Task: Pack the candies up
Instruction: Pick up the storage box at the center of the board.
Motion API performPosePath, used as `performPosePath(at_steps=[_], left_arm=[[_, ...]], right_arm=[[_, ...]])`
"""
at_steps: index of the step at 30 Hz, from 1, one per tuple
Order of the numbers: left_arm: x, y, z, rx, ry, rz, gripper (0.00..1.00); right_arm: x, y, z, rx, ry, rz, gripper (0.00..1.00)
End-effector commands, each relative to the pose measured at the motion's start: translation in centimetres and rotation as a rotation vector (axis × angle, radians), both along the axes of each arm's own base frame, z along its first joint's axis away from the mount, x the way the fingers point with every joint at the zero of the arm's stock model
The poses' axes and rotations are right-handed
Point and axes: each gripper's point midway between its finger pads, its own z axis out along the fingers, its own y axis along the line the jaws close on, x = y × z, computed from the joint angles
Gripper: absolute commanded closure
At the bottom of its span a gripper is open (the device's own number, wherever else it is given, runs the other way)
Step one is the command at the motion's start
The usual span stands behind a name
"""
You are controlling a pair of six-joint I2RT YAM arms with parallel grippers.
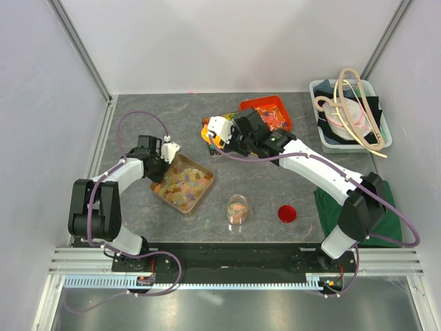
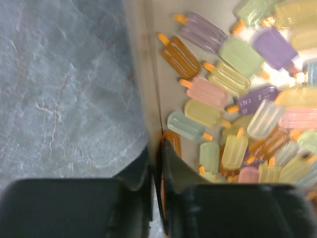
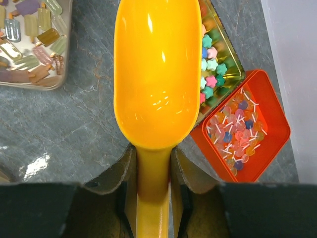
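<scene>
left gripper (image 2: 156,151): pinched on the tray (image 2: 144,74) wall, I reckon to keep it from sliding
candies (image 2: 233,114): piled inside that tray, just past the gripped wall
right gripper (image 3: 153,171): clamped on the yellow scoop (image 3: 157,74) handle, bowl empty and level out front
jar (image 1: 237,209): well apart from both grippers, probably where they go

The grey marbled table (image 1: 138,227) bears a clear round jar (image 1: 238,209), a tan square metal tray (image 1: 201,197) left of it, a red round lid (image 1: 287,213) just right of it.
</scene>
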Motion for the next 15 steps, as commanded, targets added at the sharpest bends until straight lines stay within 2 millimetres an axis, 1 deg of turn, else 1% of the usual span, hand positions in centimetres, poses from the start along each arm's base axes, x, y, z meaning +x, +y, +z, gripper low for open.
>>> performPosePath(at_steps=[1,2,4,5,6,8,9,11,13,14,15], left_arm=[[-0.7,0.0,-1.7,0.024,0.041,-0.027,0.98],[-0.5,-0.1,-1.6,0.024,0.037,-0.028,0.98],[0.1,-0.3,-1.0,0.022,0.02,-0.033,0.98],[0.5,-0.4,-0.6,0.02,0.005,-0.034,0.98],[0.8,-0.5,-0.3,0.02,-0.005,-0.037,0.98],[2.1,-0.7,0.8,0.019,-0.045,-0.033,0.98],[2.8,-0.7,1.6,0.02,-0.074,-0.029,0.98],[4.8,-0.6,3.4,0.031,-0.165,-0.003,0.98],[6.4,-0.4,5.5,0.044,-0.26,0.021,0.98],[7.5,-0.5,6.7,0.041,-0.323,0.03,0.98],[8.1,-0.5,7.6,0.04,-0.356,0.041,0.98]], right_arm=[[-0.9,1.0,4.5,-0.009,-0.114,0.052,1.0],[-1.3,1.0,4.5,-0.066,-0.142,0.065,1.0],[-1.9,1.2,4.4,-0.124,-0.166,0.084,1.0],[-2.6,1.8,4.4,-0.164,-0.181,0.119,1.0],[-2.5,1.4,4.4,-0.207,-0.204,0.105,1.0],[-2.9,1.7,4.9,-0.249,-0.232,0.12,1.0],[-2.6,1.5,5.1,-0.29,-0.259,0.115,1.0],[-3.0,1.7,5.5,-0.325,-0.278,0.131,1.0],[-2.9,1.6,5.6,-0.379,-0.304,0.136,1.0],[-3.4,2.0,5.5,-0.404,-0.306,0.156,1.0],[-3.4,2.1,5.4,-0.433,-0.316,0.172,1.0]])
